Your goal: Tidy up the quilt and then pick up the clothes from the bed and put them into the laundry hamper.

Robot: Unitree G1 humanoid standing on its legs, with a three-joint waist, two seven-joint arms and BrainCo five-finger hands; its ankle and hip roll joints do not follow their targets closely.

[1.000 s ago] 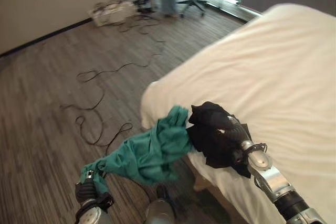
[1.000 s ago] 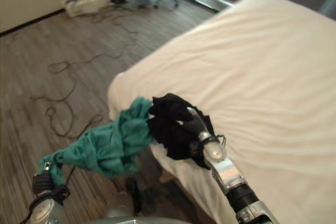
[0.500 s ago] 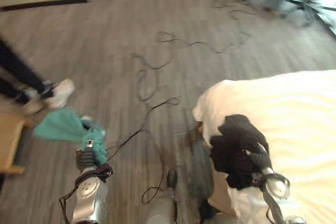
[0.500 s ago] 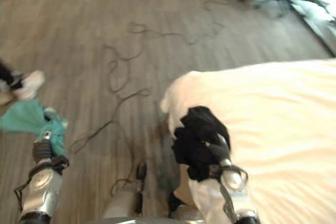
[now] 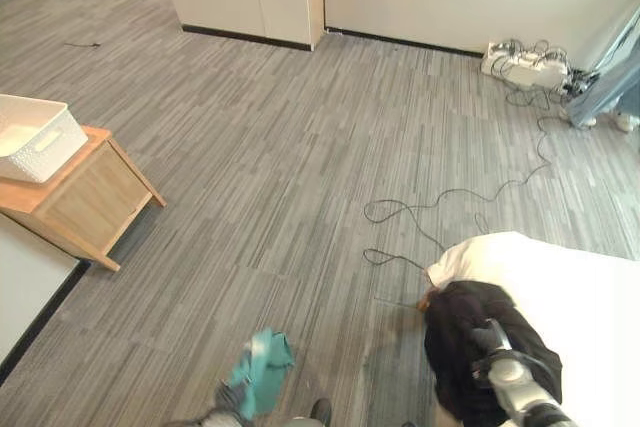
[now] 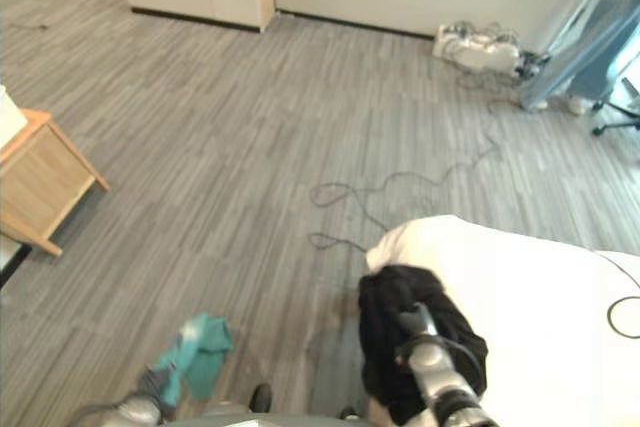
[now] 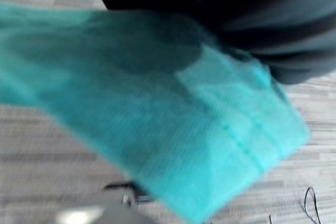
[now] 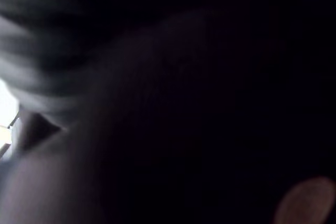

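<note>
A crumpled teal cotton garment (image 5: 261,371) hangs from the robot's left hand (image 6: 153,383), fingers apparently curled into the cloth, though the view is poor; a bunched black fabric garment (image 5: 470,342) hangs from the right hand (image 5: 492,335), whose fingers are hidden, at the corner of the bed's white quilt (image 5: 580,317). A white slotted plastic laundry hamper (image 5: 35,136) sits on a low wooden bench (image 5: 88,190), well apart across the grey floor. Carrying both loads high, clear of the trailing black cable (image 5: 420,219), seems wise
</note>
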